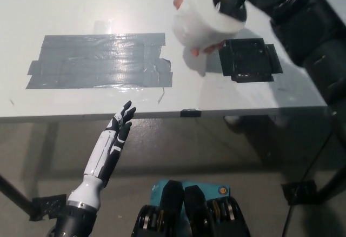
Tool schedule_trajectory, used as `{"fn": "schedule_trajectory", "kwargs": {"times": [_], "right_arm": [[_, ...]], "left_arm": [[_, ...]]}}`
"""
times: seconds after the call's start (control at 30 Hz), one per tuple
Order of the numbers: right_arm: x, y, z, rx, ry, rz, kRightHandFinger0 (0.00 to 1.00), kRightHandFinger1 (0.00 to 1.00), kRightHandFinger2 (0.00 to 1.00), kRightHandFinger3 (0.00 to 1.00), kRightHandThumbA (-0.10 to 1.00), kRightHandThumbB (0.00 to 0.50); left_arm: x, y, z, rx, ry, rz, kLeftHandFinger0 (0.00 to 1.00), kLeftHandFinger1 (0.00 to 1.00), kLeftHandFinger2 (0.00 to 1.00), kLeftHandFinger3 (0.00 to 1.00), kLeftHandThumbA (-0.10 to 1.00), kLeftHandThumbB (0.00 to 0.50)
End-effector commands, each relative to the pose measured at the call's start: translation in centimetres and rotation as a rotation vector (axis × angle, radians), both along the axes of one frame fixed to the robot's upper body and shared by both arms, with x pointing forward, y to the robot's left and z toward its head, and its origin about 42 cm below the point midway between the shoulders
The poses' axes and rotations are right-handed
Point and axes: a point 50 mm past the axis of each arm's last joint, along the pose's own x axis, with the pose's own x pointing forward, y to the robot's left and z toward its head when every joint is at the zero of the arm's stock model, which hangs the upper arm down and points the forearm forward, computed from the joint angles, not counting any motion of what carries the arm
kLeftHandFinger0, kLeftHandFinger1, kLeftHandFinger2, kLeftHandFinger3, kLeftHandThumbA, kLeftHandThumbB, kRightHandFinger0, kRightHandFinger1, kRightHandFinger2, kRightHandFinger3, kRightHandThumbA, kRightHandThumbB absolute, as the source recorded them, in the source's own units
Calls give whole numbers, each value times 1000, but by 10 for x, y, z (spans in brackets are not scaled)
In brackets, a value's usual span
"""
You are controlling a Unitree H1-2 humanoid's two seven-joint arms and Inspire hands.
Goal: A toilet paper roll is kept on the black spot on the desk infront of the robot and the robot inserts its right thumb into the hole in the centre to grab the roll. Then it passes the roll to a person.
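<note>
The toilet paper roll point(208, 18) was up off the desk at the far right, lifted clear of the black spot point(250, 59), and the black right hand point(238, 1) was pinching it, thumb sunk into the centre hole and the rest wrapped over the rim. A person's hand point(186, 4) cupped the roll from behind and beneath, fingertips peeking out under it.

The danger, as I judged it, was the release: if the thumb pulled out before the person had a firm hold, the roll could drop onto the desk and run off the near edge. If the thumb stayed hooked while the person pulled, the soft paper could crush or tear at the core.

The white left hand point(120, 126) hung idle below the near edge, fingers spread, holding nothing.

The white desk point(81, 7) looked smooth and glossy, with a wide patch of grey tape point(100, 61) at the left. Beneath was a bare grey floor point(43, 156).
</note>
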Motion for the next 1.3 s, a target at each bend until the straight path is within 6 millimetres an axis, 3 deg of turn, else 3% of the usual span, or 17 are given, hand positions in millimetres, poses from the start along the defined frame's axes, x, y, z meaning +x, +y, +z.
{"fn": "schedule_trajectory", "kwargs": {"times": [0.0,0.07,0.13,0.17,0.43,0.67,0.77,0.83,0.87,0.9,0.93,1.0,1.1,1.13,1.17,1.23,1.27], "right_arm": [[-14,-10,136,64,-183,29,1000,1000,1000,1000,491,423],[-20,-13,156,38,-213,40,1000,1000,1000,1000,592,417],[-26,-15,171,78,-250,51,1000,1000,1000,1000,620,498],[-27,-15,175,59,-288,29,1000,1000,1000,1000,633,500],[-34,-14,174,-100,-493,-62,1000,1000,1000,1000,757,500],[-36,-16,175,-99,-538,-79,1000,1000,1000,1000,885,500],[-45,-28,179,-32,-582,-84,1000,1000,1000,1000,927,500],[-63,-42,189,46,-639,-69,1000,1000,1000,1000,966,500],[-81,-50,195,92,-685,-44,1000,1000,1000,1000,932,500],[-114,-59,198,139,-763,3,1000,1000,1000,1000,931,500],[-126,-63,201,152,-795,17,1000,1000,1000,1000,1000,500],[-183,-76,192,185,-909,87,1000,1000,1000,1000,1000,500],[-255,-87,151,198,-1053,177,1000,1000,1000,1000,1000,500],[-265,-86,142,204,-1069,190,1000,1000,1000,1000,1000,500],[-289,-86,114,243,-1081,232,1000,1000,1000,1000,1000,500],[-306,-85,89,267,-1063,265,1000,1000,1000,1000,1000,489],[-321,-85,59,297,-1030,274,1000,1000,1000,1000,1000,473]], "left_arm": [[5,2,9,1,-29,-9,1000,1000,1000,1000,1000,118],[6,2,9,4,-22,-7,1000,1000,1000,1000,1000,132],[5,2,8,7,-23,-6,1000,1000,1000,1000,1000,124],[5,2,7,8,-29,-8,1000,1000,1000,1000,1000,113],[1,1,5,22,-28,-15,1000,1000,1000,1000,1000,112],[3,-2,8,12,-32,-23,1000,1000,1000,1000,1000,122],[3,-4,8,18,-30,-23,1000,1000,1000,1000,1000,135],[6,-4,11,26,-39,-26,1000,1000,1000,1000,1000,127],[8,-4,13,28,-44,-27,1000,1000,1000,1000,1000,128],[10,-3,15,28,-47,-26,1000,1000,1000,1000,1000,126],[12,-3,18,29,-53,-27,1000,1000,1000,1000,1000,138],[16,-2,23,24,-60,-32,1000,1000,1000,1000,1000,129],[19,-1,24,12,-64,-33,1000,1000,1000,1000,1000,139],[19,-1,24,13,-64,-31,1000,1000,1000,1000,1000,140],[19,-1,23,23,-63,-31,1000,1000,1000,1000,1000,134],[18,0,21,21,-63,-30,1000,1000,1000,1000,1000,133],[19,0,20,20,-65,-25,1000,1000,1000,1000,1000,134]]}}
